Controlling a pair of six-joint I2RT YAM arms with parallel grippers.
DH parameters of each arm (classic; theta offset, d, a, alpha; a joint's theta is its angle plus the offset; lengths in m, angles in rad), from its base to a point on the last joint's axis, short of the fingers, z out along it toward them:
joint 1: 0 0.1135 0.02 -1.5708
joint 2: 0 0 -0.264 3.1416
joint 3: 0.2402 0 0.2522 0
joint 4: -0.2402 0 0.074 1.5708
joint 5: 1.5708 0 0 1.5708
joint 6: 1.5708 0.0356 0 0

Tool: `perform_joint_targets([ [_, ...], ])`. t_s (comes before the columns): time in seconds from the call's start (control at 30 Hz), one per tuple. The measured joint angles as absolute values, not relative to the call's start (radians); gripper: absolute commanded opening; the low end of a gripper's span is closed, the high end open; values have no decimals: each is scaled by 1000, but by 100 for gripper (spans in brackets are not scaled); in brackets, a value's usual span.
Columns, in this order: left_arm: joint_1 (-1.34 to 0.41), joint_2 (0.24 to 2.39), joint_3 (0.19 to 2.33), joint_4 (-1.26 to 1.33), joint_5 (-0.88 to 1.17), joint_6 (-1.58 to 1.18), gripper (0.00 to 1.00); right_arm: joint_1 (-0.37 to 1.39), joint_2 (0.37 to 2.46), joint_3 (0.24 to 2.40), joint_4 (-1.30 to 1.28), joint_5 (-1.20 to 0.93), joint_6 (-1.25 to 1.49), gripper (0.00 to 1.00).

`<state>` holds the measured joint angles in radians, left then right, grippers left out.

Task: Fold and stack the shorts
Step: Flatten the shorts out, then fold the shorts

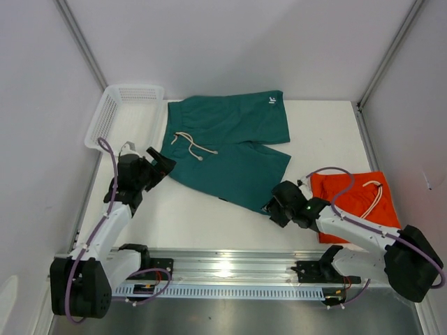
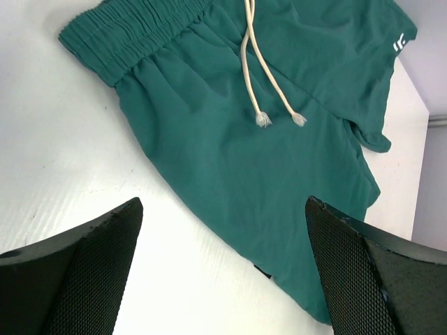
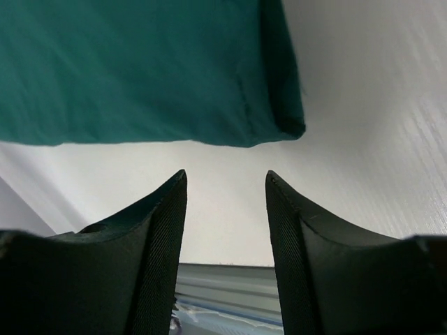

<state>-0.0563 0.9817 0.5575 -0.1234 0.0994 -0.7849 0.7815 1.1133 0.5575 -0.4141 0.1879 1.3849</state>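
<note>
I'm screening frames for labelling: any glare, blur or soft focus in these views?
Top external: sharp, bright glare on the silver metal rail. Left wrist: teal green fabric shorts crisp, evenly lit. Right wrist: the same shorts look soft, a dim shadow beneath their hem.

Left hand (image 1: 162, 164) gapes wide; right hand (image 1: 269, 207), stretched leftward, holds its fingers partly apart.

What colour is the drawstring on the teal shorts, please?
The drawstring is off-white; the left wrist view shows it best.
</note>
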Motion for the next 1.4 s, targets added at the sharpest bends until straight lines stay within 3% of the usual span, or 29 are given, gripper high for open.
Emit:
perform_joint_targets([
  [0.5, 19, 986, 474, 6, 96, -822, 96, 715, 1252, 535, -353, 234, 1520, 49],
  [0.63, 23, 1021, 464, 47, 85, -839, 96, 690, 1279, 535, -320, 244, 1529, 31],
  [0.67, 23, 1037, 462, 61, 82, -841, 95, 682, 1286, 535, -314, 246, 1531, 25],
  [0.7, 23, 1047, 460, 72, 81, -842, 95, 676, 1290, 535, -312, 246, 1533, 9],
  [0.73, 24, 1062, 456, 87, 81, -847, 94, 670, 1292, 535, -314, 249, 1526, 1],
  [0.77, 24, 1078, 451, 100, 81, -850, 94, 665, 1293, 535, -323, 250, 1524, 0],
  [0.9, 24, 1150, 424, 168, 81, -868, 92, 656, 1249, 523, -372, 274, 1526, 0],
  [1.17, 25, 1283, 316, 377, 104, -949, 86, 652, 926, 426, -520, 344, 1525, 0],
  [1.4, 20, 1423, 316, 572, 130, -1020, 77, 652, 879, 416, -569, 360, 1518, 0],
])
